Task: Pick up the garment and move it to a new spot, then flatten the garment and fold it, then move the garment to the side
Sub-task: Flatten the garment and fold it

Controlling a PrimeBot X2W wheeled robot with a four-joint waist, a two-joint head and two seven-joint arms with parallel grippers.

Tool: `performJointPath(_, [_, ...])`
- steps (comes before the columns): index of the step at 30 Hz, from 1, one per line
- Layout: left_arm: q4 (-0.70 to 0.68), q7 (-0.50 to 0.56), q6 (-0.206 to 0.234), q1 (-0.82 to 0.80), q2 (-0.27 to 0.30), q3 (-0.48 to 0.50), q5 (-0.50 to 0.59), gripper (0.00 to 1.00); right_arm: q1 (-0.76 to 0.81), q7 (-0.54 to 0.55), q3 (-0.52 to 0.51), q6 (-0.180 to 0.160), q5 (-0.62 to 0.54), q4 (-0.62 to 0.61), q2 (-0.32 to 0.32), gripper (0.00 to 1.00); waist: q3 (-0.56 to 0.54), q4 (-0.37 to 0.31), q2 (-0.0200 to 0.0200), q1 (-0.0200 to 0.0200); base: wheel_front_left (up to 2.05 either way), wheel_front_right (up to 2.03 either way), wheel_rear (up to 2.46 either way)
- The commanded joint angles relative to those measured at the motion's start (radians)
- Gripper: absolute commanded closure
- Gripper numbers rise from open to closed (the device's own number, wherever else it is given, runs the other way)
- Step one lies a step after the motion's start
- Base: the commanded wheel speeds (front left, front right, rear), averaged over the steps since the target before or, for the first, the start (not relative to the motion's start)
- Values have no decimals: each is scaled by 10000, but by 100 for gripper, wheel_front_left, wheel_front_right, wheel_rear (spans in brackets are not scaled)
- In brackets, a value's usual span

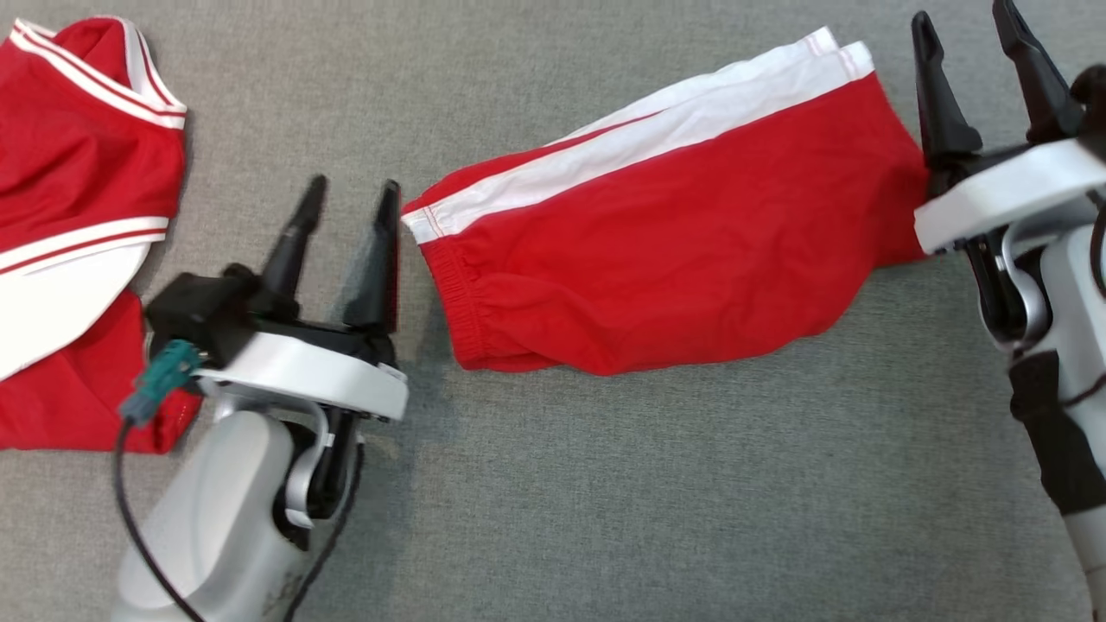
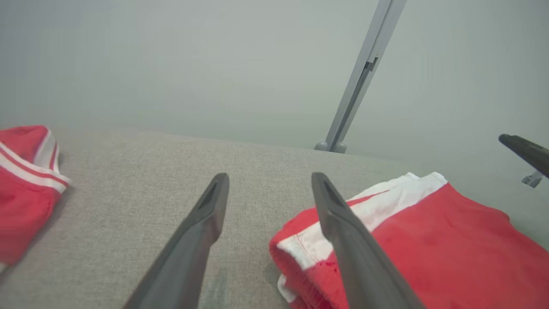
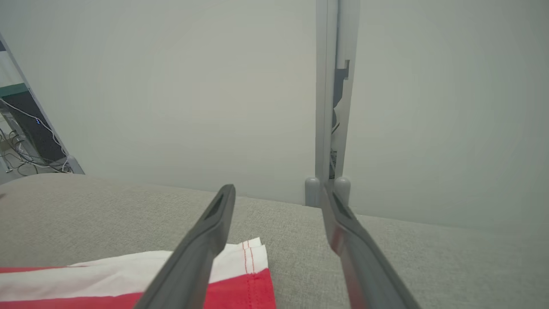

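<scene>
The garment (image 1: 674, 233) is a pair of red shorts with white side stripes, folded and lying flat on the grey surface (image 1: 605, 484), waistband at its left end. My left gripper (image 1: 352, 194) stands open just left of the waistband, nothing between its fingers. Seen from the left wrist, the shorts (image 2: 429, 244) lie under and right of the right finger (image 2: 343, 223) of my gripper (image 2: 270, 180). My right gripper (image 1: 963, 26) is open at the shorts' right end, above the leg hem. The right wrist view has the hem corner (image 3: 240, 274) below my open gripper (image 3: 279, 193).
A second red and white garment (image 1: 78, 225) lies bunched at the far left, also seen at the left edge from the left wrist (image 2: 25, 189). A grey post (image 3: 330, 107) and a pale wall stand beyond the surface's far edge. Bare grey surface stretches in front of the shorts.
</scene>
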Motion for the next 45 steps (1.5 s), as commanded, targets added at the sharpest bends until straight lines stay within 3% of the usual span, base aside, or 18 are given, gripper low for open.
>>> performJointPath(1, [-341, -106, 219, 221, 109, 380, 268, 0, 523, -44, -351, 6, -440, -502, 107, 0, -226, -161, 0, 0, 0, 0, 0])
performJointPath(10, [-1626, -134, 259, 1034, 181, 2059, 1404, 0, 2604, -47, -1301, 4, -1570, -1991, 469, 0, -724, -411, 0, 0, 0, 0, 0])
performJointPath(20, [-1344, -138, -186, 1986, 76, 2482, 2056, 0, 3948, 240, -1715, 4, -1663, -2969, 852, 0, -931, -629, 0, 0, 0, 0, 0])
performJointPath(38, [-919, -139, -571, 1579, -178, 2548, 2466, 0, 3380, 446, -1660, 4, -1270, -3033, 895, 0, -845, -548, 0, 0, 0, 0, 0])
performJointPath(45, [-820, -140, -698, 1277, -258, 2481, 2559, 0, 2149, 646, -1096, 4, -717, -1525, 711, 0, -420, -375, 0, 0, 0, 0, 0])
